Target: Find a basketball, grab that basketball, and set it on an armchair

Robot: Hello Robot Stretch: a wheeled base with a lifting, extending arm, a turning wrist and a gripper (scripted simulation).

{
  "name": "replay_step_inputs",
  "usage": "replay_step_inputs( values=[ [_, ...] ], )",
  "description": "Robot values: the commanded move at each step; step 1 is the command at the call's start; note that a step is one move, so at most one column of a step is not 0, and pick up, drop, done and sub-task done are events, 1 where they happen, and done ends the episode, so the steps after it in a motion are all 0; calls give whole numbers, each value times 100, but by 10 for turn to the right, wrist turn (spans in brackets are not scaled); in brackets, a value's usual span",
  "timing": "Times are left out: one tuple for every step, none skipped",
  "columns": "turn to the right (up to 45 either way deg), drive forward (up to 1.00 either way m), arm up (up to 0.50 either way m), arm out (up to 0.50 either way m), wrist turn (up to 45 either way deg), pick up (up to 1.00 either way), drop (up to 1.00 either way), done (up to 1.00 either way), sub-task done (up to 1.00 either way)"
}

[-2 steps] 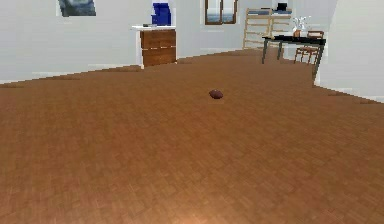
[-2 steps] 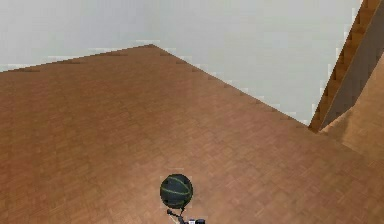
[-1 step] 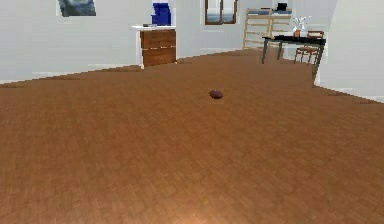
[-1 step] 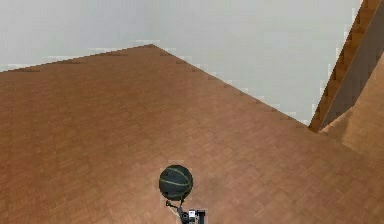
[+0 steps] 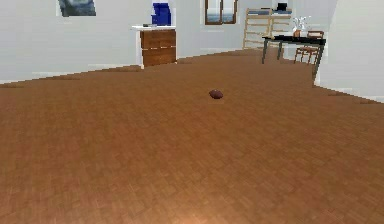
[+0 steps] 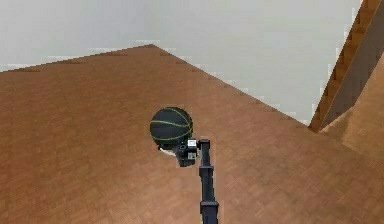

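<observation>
In the arm side view the tool (image 6: 178,153) sits at the far end of the dark arm (image 6: 207,190), just left of the two small white squares (image 6: 189,148). It holds the basketball (image 6: 171,126), a dark ball with thin green seams that hangs at the tool's tip clear of the wooden floor (image 6: 80,130). The ball hides most of the tool's body, so the set of its fingers cannot be told. Beyond the ball, bare plank floor runs to a corner where two white walls (image 6: 250,50) meet, and a brown slanted edge (image 6: 345,70) stands at that view's right.

The forward view looks down the room ahead, over the same brown plank floor (image 5: 120,150). On it, near the middle, lies a small dark blob (image 5: 216,95), too small to name. Against the far wall stands a wooden cabinet (image 5: 158,47) with a white top and a blue thing (image 5: 161,13) on it. A picture (image 5: 77,7) hangs at the upper left and a window (image 5: 221,10) sits right of the cabinet. Farther right are pale shelves (image 5: 262,28), a dark table (image 5: 292,41) with a chair (image 5: 308,50) beside it, and a white wall (image 5: 355,50) closes that side.
</observation>
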Motion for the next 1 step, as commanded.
replay_step_inputs(
  values=[
    [0,0,40,0,0,0,0,0,0]
  ],
)
